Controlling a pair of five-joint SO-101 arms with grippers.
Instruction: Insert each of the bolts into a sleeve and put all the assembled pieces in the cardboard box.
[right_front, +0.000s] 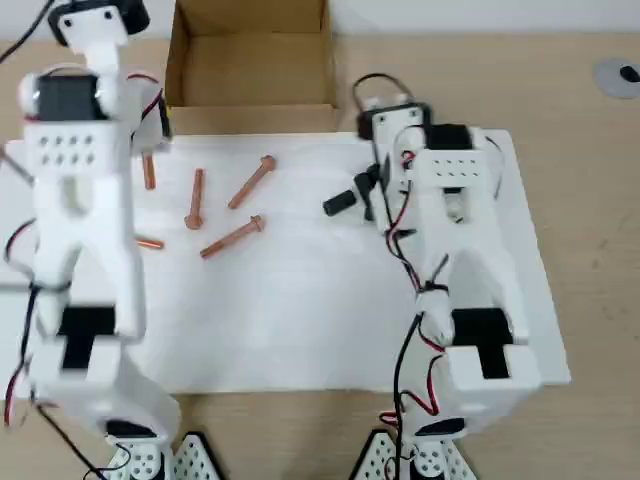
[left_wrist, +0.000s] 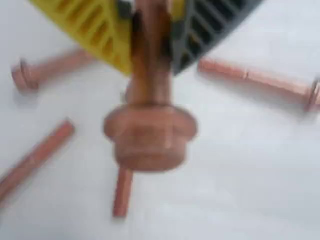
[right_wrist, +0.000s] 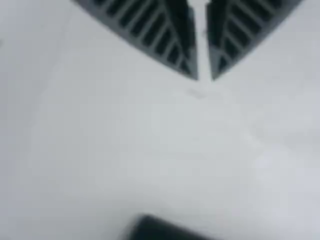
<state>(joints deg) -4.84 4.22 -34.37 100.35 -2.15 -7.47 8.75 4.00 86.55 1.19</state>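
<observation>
Left claw (left_wrist: 150, 30): clamped on one bolt (left_wrist: 150, 135) at its shank, above loose bolts (right_front: 232, 239).
Right claw (right_wrist: 201, 50): closed, empty, near the sleeve (right_front: 340, 203).
Handling: bolt probably stiff, light, smooth; grip mid-shank.

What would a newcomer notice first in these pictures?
The copper bolt clamped in the left gripper, above the white sheet, stands out first. Next come the loose bolts scattered on the sheet, a black sleeve by the right arm, and the box at the far edge.
</observation>
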